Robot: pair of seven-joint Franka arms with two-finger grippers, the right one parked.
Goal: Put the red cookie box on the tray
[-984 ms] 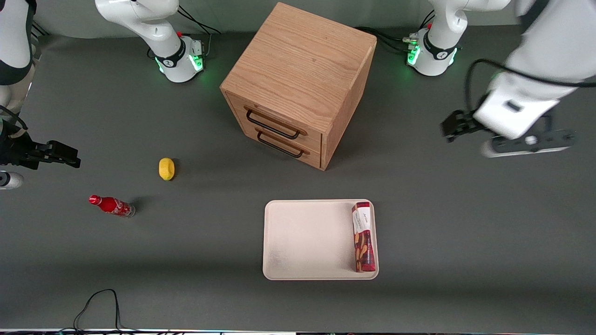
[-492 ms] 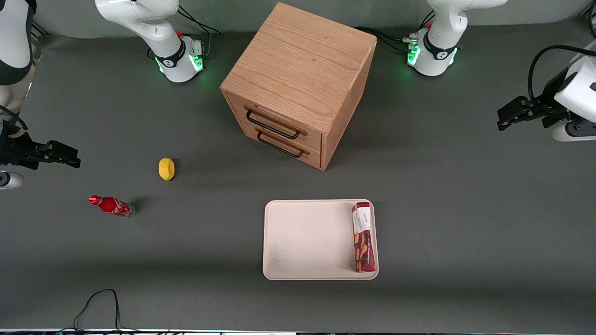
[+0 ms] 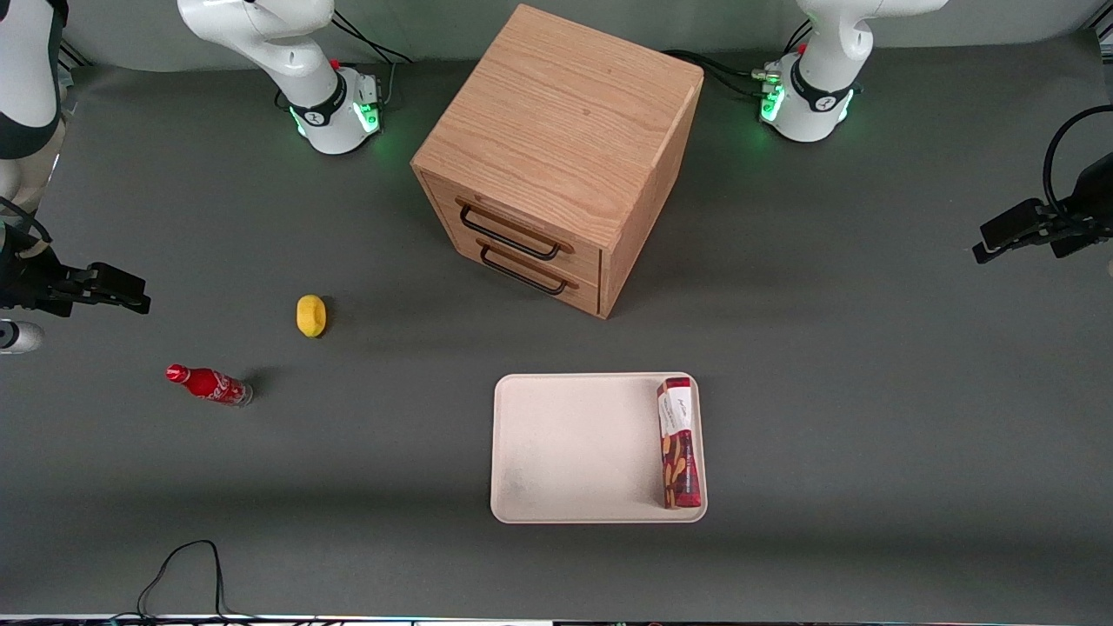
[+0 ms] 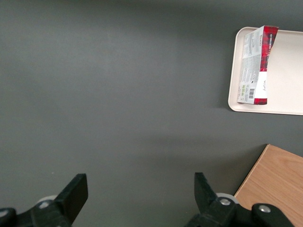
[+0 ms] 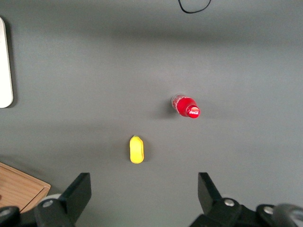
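Red cookie box lies on the tray, standing on a narrow side along the tray edge toward the working arm's end of the table, its long axis running toward and away from the front camera. From the front the upward face shows a white label panel at the end farther from the camera, tan oval cookie pictures on dark red at the nearer end. Script on the white panel is too small to read. In the left wrist view the box shows a pale side panel with a barcode and fine print, none legible, plus a small cursive mark on a white patch; it leans at the tray rim.

Gripper hangs above bare table near the working arm's end, well apart from the tray and holding nothing. Wrist view: both fingers spread wide, grey table surface between them.

Wooden cabinet with two drawers, dark wire handles, sits mid-table, farther from the camera than the tray; its corner shows in the wrist view.

Toward the parked arm's end: small red soda bottle on its side, white script logo that looks like Coca-Cola; yellow lemon-like object slightly farther from the camera. A black cable loops at the near table edge.
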